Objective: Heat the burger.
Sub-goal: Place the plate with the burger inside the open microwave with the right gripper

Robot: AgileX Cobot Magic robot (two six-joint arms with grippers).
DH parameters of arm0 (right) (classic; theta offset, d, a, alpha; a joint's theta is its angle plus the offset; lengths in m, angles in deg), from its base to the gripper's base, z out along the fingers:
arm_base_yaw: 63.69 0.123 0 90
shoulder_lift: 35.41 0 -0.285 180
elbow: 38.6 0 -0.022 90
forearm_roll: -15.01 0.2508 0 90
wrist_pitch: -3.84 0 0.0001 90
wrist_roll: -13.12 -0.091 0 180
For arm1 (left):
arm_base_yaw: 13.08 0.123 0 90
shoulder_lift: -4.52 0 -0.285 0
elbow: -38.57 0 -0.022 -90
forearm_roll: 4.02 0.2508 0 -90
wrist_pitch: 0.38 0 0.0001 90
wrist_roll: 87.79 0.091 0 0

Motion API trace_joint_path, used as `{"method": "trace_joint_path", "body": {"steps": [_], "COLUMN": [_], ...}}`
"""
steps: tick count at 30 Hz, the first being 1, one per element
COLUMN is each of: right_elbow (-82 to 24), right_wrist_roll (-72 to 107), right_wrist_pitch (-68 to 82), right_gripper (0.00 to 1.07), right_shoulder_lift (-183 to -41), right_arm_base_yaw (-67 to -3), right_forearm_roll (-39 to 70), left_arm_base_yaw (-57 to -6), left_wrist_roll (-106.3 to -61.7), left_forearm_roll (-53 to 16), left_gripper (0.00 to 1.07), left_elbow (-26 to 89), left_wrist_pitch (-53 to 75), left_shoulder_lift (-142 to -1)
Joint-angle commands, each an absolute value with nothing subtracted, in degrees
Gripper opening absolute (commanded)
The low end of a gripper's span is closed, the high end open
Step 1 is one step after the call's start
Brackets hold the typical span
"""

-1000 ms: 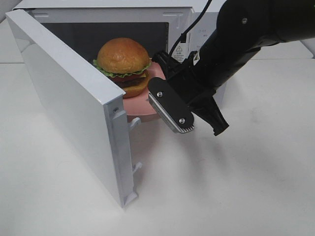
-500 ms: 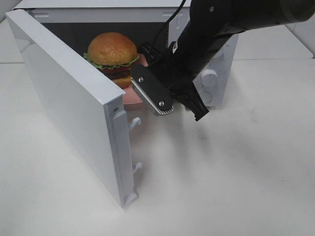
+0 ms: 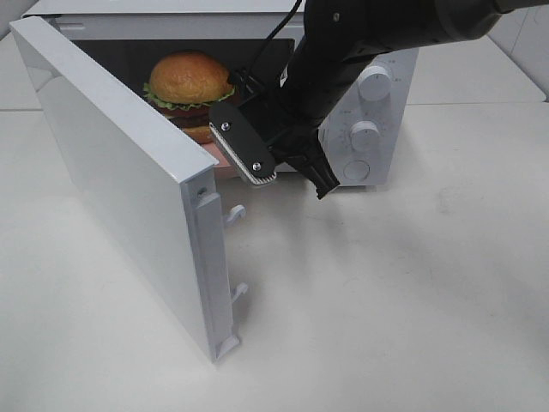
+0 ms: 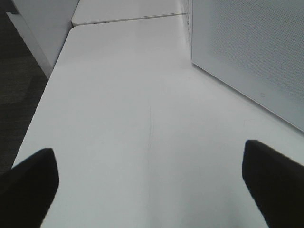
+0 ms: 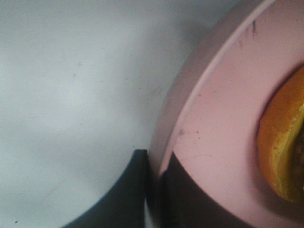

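Although the white surface (image 3: 412,300) offers plenty of room, the step we judge to be in hand, setting the loaded plate inside the microwave (image 3: 396,112), is a tight one. The microwave's door (image 3: 120,180) stands swung wide on the left, and the right arm (image 3: 360,34) reaches across the cavity mouth from the right. The pink plate (image 5: 223,109) sits at that mouth, a strip of its rim showing under the arm. The burger (image 3: 189,86) rides on it, upright, just inside the opening. We cannot tell whether the plate rests on the cavity floor or hangs above it.

The right tool (image 5: 154,190) is pressed together on the plate's rim, pinching it at the very edge. The left tool (image 4: 151,190) is spread wide, holds nothing and hovers low over the surface beside a perforated white panel (image 4: 247,52).

To do this well, we keep the plate level so the burger does not slide. We push it deep enough that the rim clears the door's path, and we lower it until the floor takes the weight before we loosen the pinch. We then draw the tool straight back, away from the frame and the dials (image 3: 375,83). A one-sided grip on the rim may let the plate sag, so we move slowly.
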State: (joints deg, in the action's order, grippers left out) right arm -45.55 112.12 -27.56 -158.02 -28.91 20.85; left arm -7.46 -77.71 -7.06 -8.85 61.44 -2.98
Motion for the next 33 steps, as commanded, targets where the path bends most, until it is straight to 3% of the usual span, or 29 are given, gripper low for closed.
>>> {"method": "trace_joint_path", "body": {"steps": [1,26,32,33], "right_elbow": [-49.10,-63.83,-65.66,-65.78], "right_wrist_roll": [109.83,97.28,96.14,94.88], "right_wrist_pitch": [-24.75,-24.69,-24.46,-23.66], "right_gripper": [0.00,0.01,0.08,0.14], "right_shoulder_lift": [-159.22,-171.94,-174.06,-174.52], "right_arm_base_yaw": [-28.85,-28.85,-28.97,-28.97], "right_forearm_roll": [19.82,12.43,12.43,12.43], "left_arm_base_yaw": [-7.69,-7.69,-7.69,-7.69], "left_wrist_roll": [-77.77,-77.77,-77.77,-77.77], "left_forearm_roll": [-7.17,-7.17,-7.17,-7.17], "left_gripper": [0.98,0.98,0.98,0.98], "left_elbow": [-8.96,-8.96,-8.96,-8.96], "left_wrist_pitch": [60.92,60.92,60.92,60.92], "left_shoulder_lift": [-2.12,-2.12,-2.12,-2.12]}}
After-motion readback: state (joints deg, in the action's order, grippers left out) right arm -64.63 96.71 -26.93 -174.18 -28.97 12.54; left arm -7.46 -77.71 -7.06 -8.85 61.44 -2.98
